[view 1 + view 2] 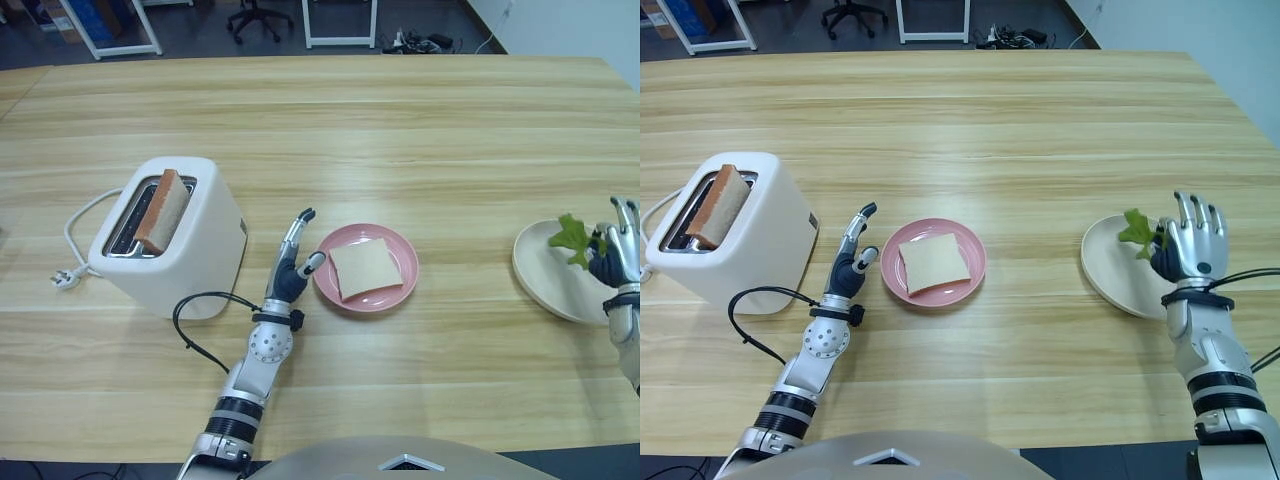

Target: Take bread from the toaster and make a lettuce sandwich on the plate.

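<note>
One bread slice (366, 268) lies on your pink plate (370, 304) in the left eye view; your left hand (292, 265) rests open beside it. In the right eye view your right hand (1190, 250) grips the lettuce (1135, 232) over the beige dish (1105, 265): carry it onto that slice next.

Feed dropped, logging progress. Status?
Left hand open beside pink plate. Right hand holds lettuce over beige plate. Bread slice on pink plate, second slice in toaster. Nothing blocking.
</note>
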Robot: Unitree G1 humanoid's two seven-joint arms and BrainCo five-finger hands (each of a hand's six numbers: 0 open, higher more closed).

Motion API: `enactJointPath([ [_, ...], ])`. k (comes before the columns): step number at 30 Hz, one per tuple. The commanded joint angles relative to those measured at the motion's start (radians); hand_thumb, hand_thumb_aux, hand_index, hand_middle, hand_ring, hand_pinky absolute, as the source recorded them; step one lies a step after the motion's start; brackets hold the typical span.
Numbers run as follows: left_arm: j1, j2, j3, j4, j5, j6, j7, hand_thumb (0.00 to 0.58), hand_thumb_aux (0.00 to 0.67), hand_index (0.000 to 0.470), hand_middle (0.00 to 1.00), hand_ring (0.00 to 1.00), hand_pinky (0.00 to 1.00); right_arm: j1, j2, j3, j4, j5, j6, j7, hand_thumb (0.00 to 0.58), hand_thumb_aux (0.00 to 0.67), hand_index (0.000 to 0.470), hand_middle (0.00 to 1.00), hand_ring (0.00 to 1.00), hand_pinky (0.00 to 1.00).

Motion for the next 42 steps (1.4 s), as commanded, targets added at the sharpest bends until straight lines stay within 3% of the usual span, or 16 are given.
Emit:
enactJointPath([
  [1,-0.003,-0.006,0.013,0.020,-0.007,0.005,-0.002,0.000,0.000,0.000,0.00,0.00,0.00,-0.084,0.077,0.022,-0.277,0.006,0.006,0.091,0.580,0.670,0.470,0.00,0.00,0.00],
  [5,-0.024,-0.025,0.024,0.065,-0.040,-0.009,-0.012,0.000,0.000,0.000,0.00,0.00,0.00,-0.282,0.208,0.148,-0.229,-0.024,-0.052,0.151,0.580,0.670,0.470,0.00,0.00,0.00],
  [11,-0.053,-0.035,0.036,0.123,-0.071,-0.031,-0.027,0.000,0.000,0.000,0.00,0.00,0.00,-0.593,0.437,0.325,0.087,-0.087,-0.110,0.144,0.580,0.670,0.470,0.00,0.00,0.00],
  [15,-0.053,-0.037,0.040,0.136,-0.069,-0.038,-0.026,0.000,0.000,0.000,0.00,0.00,0.00,-0.684,0.541,0.414,0.285,-0.110,-0.148,0.120,0.580,0.670,0.470,0.00,0.00,0.00],
  [20,-0.046,-0.045,0.037,0.134,-0.061,-0.038,-0.025,0.000,0.000,0.000,0.00,0.00,0.00,-0.612,0.566,0.496,0.377,-0.122,-0.202,0.099,0.580,0.670,0.470,0.00,0.00,0.00],
  [26,-0.047,-0.051,0.036,0.141,-0.054,-0.037,-0.023,0.000,0.000,0.000,0.00,0.00,0.00,-0.449,0.525,0.555,0.304,-0.127,-0.246,0.128,0.580,0.670,0.470,0.00,0.00,0.00],
  [42,-0.061,-0.050,0.034,0.169,-0.046,-0.040,-0.018,0.000,0.000,0.000,0.00,0.00,0.00,-0.320,0.475,0.498,0.023,-0.101,-0.226,0.181,0.580,0.670,0.470,0.00,0.00,0.00],
])
